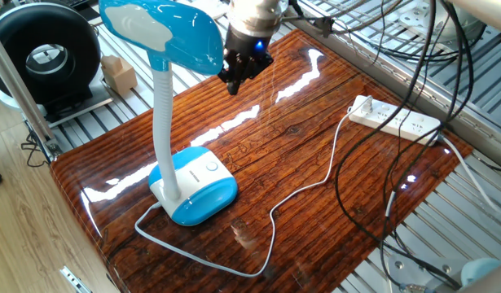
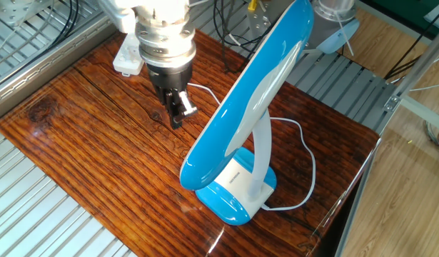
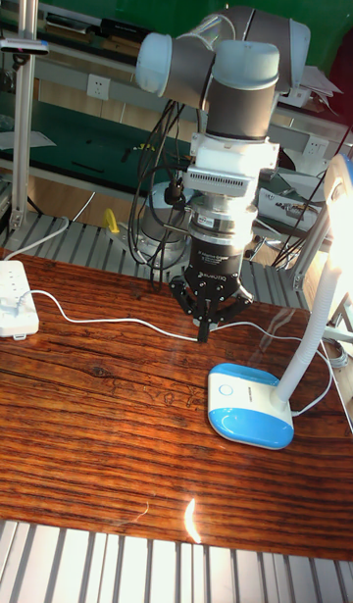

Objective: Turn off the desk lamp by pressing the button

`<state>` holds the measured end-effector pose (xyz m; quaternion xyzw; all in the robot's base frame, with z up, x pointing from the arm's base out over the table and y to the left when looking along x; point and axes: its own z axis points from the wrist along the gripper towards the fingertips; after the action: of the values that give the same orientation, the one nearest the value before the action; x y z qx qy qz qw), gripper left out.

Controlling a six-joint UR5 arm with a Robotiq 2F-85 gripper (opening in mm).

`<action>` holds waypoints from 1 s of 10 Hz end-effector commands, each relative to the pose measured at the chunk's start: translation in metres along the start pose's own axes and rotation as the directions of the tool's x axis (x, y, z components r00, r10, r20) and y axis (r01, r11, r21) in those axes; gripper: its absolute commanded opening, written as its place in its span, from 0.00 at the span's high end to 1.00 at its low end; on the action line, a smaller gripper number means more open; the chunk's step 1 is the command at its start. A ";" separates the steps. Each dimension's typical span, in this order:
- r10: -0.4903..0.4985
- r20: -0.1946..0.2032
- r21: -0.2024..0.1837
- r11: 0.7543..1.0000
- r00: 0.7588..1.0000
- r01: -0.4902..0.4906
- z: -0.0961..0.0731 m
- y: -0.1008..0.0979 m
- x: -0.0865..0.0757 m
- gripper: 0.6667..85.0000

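The desk lamp stands on the wooden table, with its blue oval head on a white bendy neck over a blue-and-white base. The button is a small white circle on the base's top face, also visible in the tall fixed view. My gripper hangs above the table behind the base, well off the button, pointing down. Its fingers are shut together on nothing. In the other fixed view the gripper is left of the lamp head, which hides the button.
A white power strip lies at the table's far edge, and the lamp's white cord loops across the wood. Black cables hang at the right. A black round fan and a small cardboard box sit beyond the table's left edge.
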<state>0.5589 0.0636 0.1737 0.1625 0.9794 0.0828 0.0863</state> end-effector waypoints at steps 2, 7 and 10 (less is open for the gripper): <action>0.040 0.069 0.003 0.999 0.997 -0.041 0.009 0.013 0.006 0.99; 0.026 0.074 -0.026 0.999 0.997 -0.024 0.011 0.021 0.004 0.99; -0.221 -0.003 -0.024 0.975 0.975 0.220 0.011 0.020 0.026 0.99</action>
<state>0.5580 0.0777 0.1632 0.1133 0.9842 0.0646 0.1195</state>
